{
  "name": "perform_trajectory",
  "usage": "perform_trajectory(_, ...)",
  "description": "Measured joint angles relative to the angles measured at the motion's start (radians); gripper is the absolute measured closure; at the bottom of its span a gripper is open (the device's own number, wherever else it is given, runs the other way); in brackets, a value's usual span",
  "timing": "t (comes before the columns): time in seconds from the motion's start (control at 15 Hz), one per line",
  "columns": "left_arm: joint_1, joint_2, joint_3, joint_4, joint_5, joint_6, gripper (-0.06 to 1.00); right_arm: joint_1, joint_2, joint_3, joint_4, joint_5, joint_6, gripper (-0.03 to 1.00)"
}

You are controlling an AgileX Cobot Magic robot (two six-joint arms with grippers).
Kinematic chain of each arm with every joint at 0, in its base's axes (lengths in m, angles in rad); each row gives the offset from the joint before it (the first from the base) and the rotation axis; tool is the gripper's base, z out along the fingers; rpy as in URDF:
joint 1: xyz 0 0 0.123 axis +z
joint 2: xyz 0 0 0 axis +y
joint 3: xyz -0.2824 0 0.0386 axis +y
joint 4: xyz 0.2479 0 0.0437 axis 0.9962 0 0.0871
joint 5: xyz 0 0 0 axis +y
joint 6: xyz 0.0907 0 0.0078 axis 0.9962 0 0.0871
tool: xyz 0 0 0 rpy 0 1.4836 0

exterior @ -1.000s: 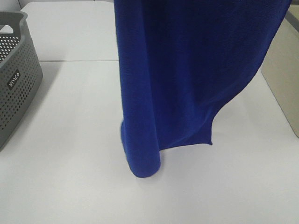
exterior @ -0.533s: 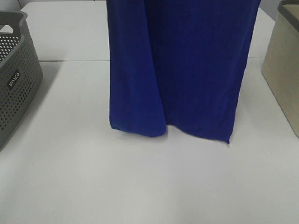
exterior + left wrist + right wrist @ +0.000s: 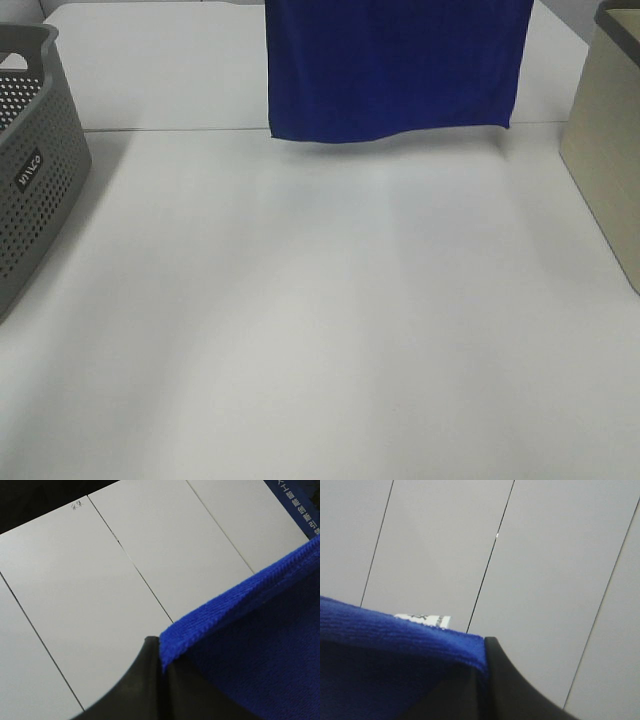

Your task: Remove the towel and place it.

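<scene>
**Blue towel held up by two corners above a white table**

At the left edge of the high view stands a grey basket (image 3: 35, 170) with perforated walls and a small label on its side. It rests on the white table (image 3: 320, 330). A thin seam crosses the table top toward the back.

The towel (image 3: 395, 70), deep royal blue, hangs at the top centre as a flat, wide sheet. Its upper part runs out of the picture. Its lower edge is gently wavy and floats above the far part of the table, touching nothing. It sits between the basket and the bin, well apart from both.

At the right edge stands a beige bin (image 3: 610, 160) with a darker rim.

In the left wrist view, the left gripper (image 3: 161, 655) has its dark fingers closed on one stitched corner of the towel, with pale seamed panels behind. In the right wrist view, the right gripper (image 3: 481, 662) is likewise clamped on the opposite corner. A small white label (image 3: 422, 620) pokes up from the towel's edge just beside it.
</scene>
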Motion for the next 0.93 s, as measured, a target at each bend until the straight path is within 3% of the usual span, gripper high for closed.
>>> perform_trajectory(0.27,0.002,0.078,-0.046,0.023,0.017,0.0,0.94,0.0,0.071,-0.029,0.024,0.041,0.023,0.95)
perform_trajectory(0.4,-0.001,0.081,-0.046,0.022,0.099,-0.018,0.94,-0.002,0.073,-0.014,0.026,0.095,0.023,0.95)
perform_trajectory(0.47,-0.007,0.081,-0.046,0.023,0.178,-0.023,0.94,-0.003,0.073,-0.003,0.026,0.17,0.023,0.95)
perform_trajectory(0.53,-0.019,0.081,-0.046,0.023,0.284,-0.025,0.94,-0.003,0.073,0.005,0.021,0.274,0.023,0.95)
perform_trajectory(0.73,-0.087,0.081,-0.046,-0.052,0.66,-0.01,0.94,-0.024,0.073,0.013,-0.055,0.708,0.031,0.95)
perform_trajectory(0.8,-0.115,0.081,-0.046,-0.128,0.872,0.042,0.94,-0.063,0.073,0.013,-0.065,0.883,0.051,0.95)
perform_trajectory(0.93,-0.124,0.081,-0.046,-0.25,1.075,0.112,0.94,-0.11,0.073,0.013,-0.08,1.084,0.067,0.95)
